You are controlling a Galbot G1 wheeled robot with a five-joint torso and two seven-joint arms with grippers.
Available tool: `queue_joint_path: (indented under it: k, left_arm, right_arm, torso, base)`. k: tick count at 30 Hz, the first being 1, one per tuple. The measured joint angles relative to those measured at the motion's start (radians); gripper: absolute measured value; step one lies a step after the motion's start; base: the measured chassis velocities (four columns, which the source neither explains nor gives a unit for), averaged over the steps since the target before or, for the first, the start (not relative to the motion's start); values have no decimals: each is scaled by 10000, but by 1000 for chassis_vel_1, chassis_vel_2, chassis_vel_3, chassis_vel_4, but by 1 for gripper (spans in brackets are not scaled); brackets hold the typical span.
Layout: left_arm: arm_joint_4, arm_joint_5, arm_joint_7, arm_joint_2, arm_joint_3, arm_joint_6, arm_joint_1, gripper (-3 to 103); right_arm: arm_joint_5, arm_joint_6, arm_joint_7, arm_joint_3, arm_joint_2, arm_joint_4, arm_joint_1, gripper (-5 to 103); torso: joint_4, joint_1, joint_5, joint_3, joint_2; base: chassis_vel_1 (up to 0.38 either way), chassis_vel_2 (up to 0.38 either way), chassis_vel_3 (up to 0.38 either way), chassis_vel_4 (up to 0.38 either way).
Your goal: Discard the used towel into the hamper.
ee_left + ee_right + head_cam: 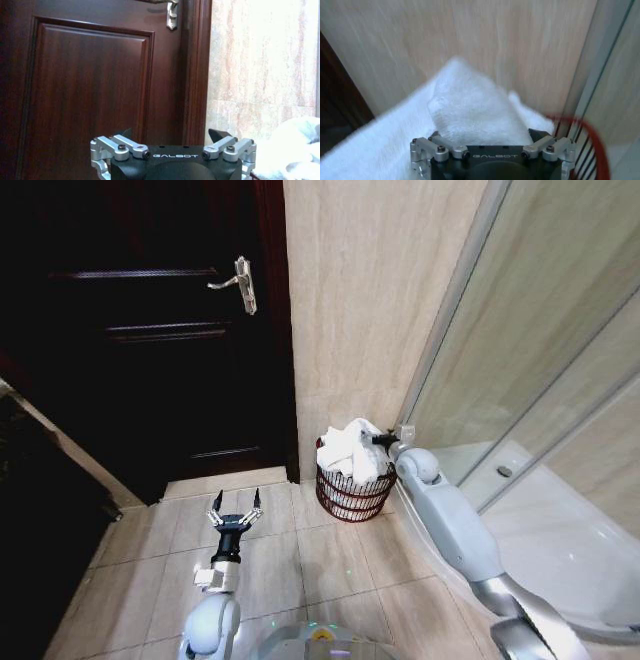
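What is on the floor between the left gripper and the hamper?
Bare floor tiles in the head view, between the left gripper and the hamper.

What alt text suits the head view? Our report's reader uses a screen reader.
The right gripper reaches over a dark wire hamper heaped with a white towel in a tiled bathroom corner. The left gripper hangs open over floor tiles before a dark door.

right gripper (384, 441) fingertips buried in the towel (352, 447), hamper (352, 495) interior covered by towel, door handle (170, 13) cut off at frame edge
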State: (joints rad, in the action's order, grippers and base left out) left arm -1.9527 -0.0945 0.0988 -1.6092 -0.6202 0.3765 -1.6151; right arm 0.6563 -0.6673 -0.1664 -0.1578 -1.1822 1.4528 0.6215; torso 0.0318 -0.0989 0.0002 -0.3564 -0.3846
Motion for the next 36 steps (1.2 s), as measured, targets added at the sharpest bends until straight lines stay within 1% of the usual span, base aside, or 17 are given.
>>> queue_joint_path:
  k: [1, 2, 4, 10, 13, 14, 15, 17, 21, 25, 26, 27, 28, 31, 33, 36]
  left_arm:
    - [-4, 41, 1, 0, 18, -16, 15, 100]
    - [-32, 94, 3, 0, 38, -43, 37, 100]
    - [-77, 154, 6, 1, 75, -90, 53, 100]
    - [-95, 256, 14, 3, 130, -106, 72, 100]
    - [-95, 259, 14, 4, 132, -107, 82, 100]
    - [-95, 259, 15, 5, 132, -109, 95, 100]
    - [-95, 259, 15, 5, 132, -109, 95, 100]
    - [-92, 225, 13, 8, 138, -145, 158, 100]
    - [67, 203, 11, 10, 171, -164, 314, 100]
    - [173, 211, 11, 10, 218, -165, 376, 100]
    - [218, 215, 11, 10, 232, -165, 401, 100]
    - [267, 228, 11, 10, 232, -165, 434, 100]
    - [267, 228, 11, 10, 232, -165, 434, 100]
    - [296, 235, 10, 21, 196, -168, 471, 100]
    - [277, 234, 9, 49, 159, -207, 487, 100]
    - [231, 227, 7, 58, 137, -227, 507, 100]
  right_arm:
    - [132, -107, 35, -28, -47, -121, -6, 100]
    - [486, -446, 105, -86, -108, -269, -12, 100]
    - [809, -666, 256, -83, -112, -430, 21, 100]
    - [621, -667, 460, 69, -222, -875, 58, 100]
    - [115, -647, 592, 93, -313, -826, 124, 100]
    - [1, -495, 426, 61, -340, -664, 127, 100]
    - [1, -495, 426, 61, -340, -664, 127, 100]
    - [-478, -122, 25, -104, -211, 170, 118, 100]
    - [-1236, 24, -494, -311, 99, 1488, 144, 100]
    - [-1546, 218, -490, -313, 249, 1829, 11, 100]
    - [-1610, 373, -347, -269, 269, 1783, -172, 100]
    - [-1664, 710, -75, -160, 240, 1426, -459, 100]
    - [-1664, 710, -75, -160, 240, 1426, -459, 100]
    - [-1916, 1596, 730, 110, -156, -283, -1234, 100]
    - [-2033, 1842, 977, 257, -513, -1336, -1631, 100]
    - [-2078, 1875, 1040, 301, -723, -1801, -1766, 100]
  torso:
    - [1, 0, 0, 0, 0]
    - [2, 0, -3, 0, 0]
    - [2, 1, -4, 1, -1]
    - [2, 0, -3, 1, -1]
    - [3, 0, 1, 0, -1]
    - [4, 0, 2, 0, -1]
    - [4, 0, 2, 0, -1]
    - [5, 0, -1, -1, -1]
    - [1, 0, -3, 0, -1]
    - [-1, 0, -3, 0, -1]
    - [-1, 0, -2, 0, -1]
    - [0, 1, -5, 1, -2]
    - [0, 1, -5, 1, -2]
    - [4, 0, 0, 0, -1]
    - [5, -1, -1, -2, 0]
    - [5, 0, -2, -1, 0]
  base:
    - [0, 0, 0, 0]
    - [0, 0, 0, 0]
    - [0, 0, 0, 0]
    - [0, 0, 0, 0]
    - [0, 0, 0, 0]
    - [0, 0, 0, 0]
    - [0, 0, 0, 0]
    - [0, 0, 0, 0]
    - [0, 0, 0, 0]
    - [0, 0, 0, 0]
    - [0, 0, 0, 0]
    - [0, 0, 0, 0]
    - [0, 0, 0, 0]
    - [0, 0, 0, 0]
    - [0, 0, 0, 0]
    - [0, 0, 0, 0]
